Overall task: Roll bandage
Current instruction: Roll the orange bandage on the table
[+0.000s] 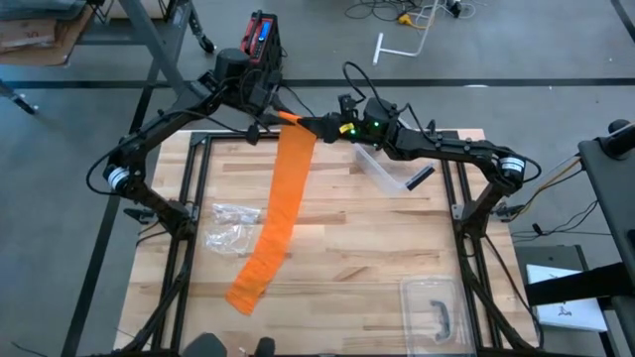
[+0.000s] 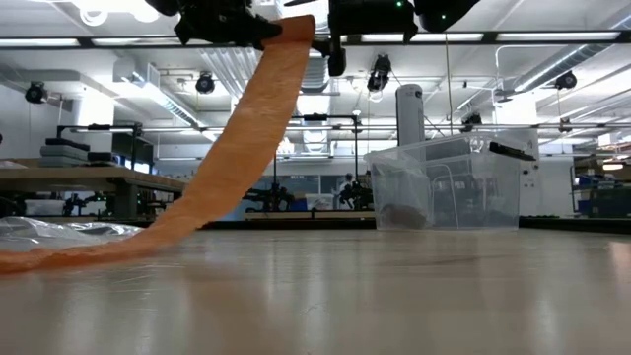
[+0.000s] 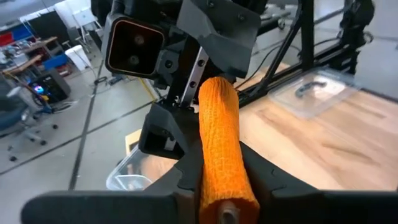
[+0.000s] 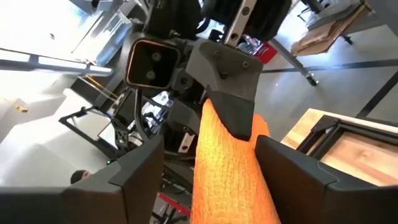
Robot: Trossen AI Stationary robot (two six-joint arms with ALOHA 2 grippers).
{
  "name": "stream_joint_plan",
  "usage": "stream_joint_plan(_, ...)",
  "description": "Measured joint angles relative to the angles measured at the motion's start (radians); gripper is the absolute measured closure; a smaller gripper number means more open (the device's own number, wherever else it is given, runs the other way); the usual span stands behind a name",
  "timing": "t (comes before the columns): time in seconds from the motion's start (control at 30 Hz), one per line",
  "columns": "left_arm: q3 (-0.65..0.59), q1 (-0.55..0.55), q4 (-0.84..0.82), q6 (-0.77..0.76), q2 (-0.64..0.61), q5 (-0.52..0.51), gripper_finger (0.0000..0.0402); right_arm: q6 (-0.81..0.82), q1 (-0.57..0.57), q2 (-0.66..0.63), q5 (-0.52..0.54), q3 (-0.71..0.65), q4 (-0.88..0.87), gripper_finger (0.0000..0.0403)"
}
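Note:
An orange bandage [image 1: 273,213] runs as a long strip from high over the table's far edge down to the wood. Its free tail [image 1: 243,293] lies flat on the table near the front left. Its upper end is wound into a roll [image 3: 219,130]. My left gripper [image 1: 286,119] is shut on that roll. My right gripper [image 1: 317,127] faces it from the right. Its open fingers [image 4: 140,171] stand on either side of the roll [image 4: 230,174], apart from it. My left gripper pinches the rolled end [image 3: 217,168] of the bandage between its two fingers, which lie along the roll and come nearly level from the table's left. The roll is lifted clear, high above the table. The strip [image 2: 232,148] hangs slanting down from it to the tabletop.
A clear plastic box [image 1: 385,169] stands at the far right of the table, and its lid [image 1: 434,307] lies at the near right. A crumpled clear wrapper [image 1: 233,223] lies left of the strip. The table's middle is mostly bare wood.

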Motion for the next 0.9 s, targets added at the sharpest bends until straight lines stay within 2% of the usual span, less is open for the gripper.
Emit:
stream_joint_plan(0.13, 0.000, -0.013, 0.000, 0.013, -0.009, -0.020, 0.0358, -0.008, 0.000, 0.000, 0.006, 0.000, -0.004, 0.0148)
stream_joint_plan(0.53, 0.001, -0.022, 0.002, -0.032, -0.053, -0.048, 0.0354, -0.053, 0.002, 0.002, 0.024, -0.001, 0.015, 0.0160)
stream_joint_plan(0.77, 0.001, -0.027, -0.002, -0.030, -0.057, -0.049, 0.0354, -0.053, 0.003, 0.002, 0.027, -0.001, 0.023, 0.0149)
stream_joint_plan(0.9, 0.001, -0.040, -0.003, -0.011, -0.057, -0.122, 0.0354, -0.040, 0.003, 0.002, 0.034, -0.001, 0.032, 0.0147)
